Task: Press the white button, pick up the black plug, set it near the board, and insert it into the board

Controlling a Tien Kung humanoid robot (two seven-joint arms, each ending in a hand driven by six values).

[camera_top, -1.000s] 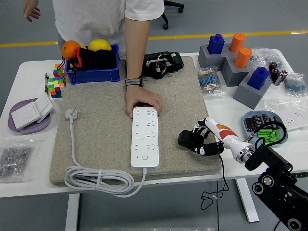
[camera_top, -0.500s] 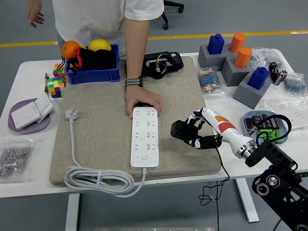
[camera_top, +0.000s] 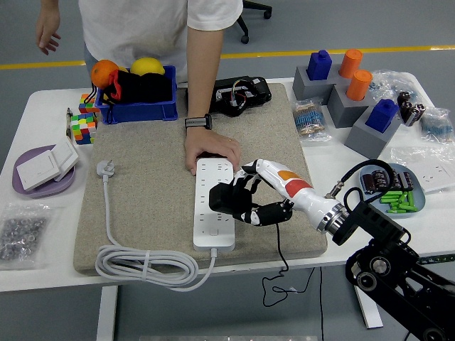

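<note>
I'm working over a white desk [camera_top: 43,273] topped by a grey felt mat [camera_top: 153,181], and I take the white power strip [camera_top: 213,207] lying lengthwise on that mat as my landmark. A person stands at the far side of the desk with one hand [camera_top: 210,150] pressed flat on the strip's far end, apparently steadying it; their other hand [camera_top: 47,32] hangs free, well away from the strip. The strip's own white cable [camera_top: 146,268] lies coiled off its near end and runs up along the mat to a white plug [camera_top: 105,169] well to the strip's left.

My right hand [camera_top: 249,202] reaches in from the strip's right side, its fingers [camera_top: 266,212] clenched around the black plug [camera_top: 226,201], which sits over the strip's middle sockets. The plug's thin black cord [camera_top: 281,273] trails off the near edge of the mat. I cannot tell whether the prongs are touching the strip's face or hang just above it. My left arm is out of sight.

I judge this to be the insertion step, with the plug already brought to the board. Next I need to square the prongs to one socket and push straight down, relying on the person's hold to keep the strip from sliding.
</note>
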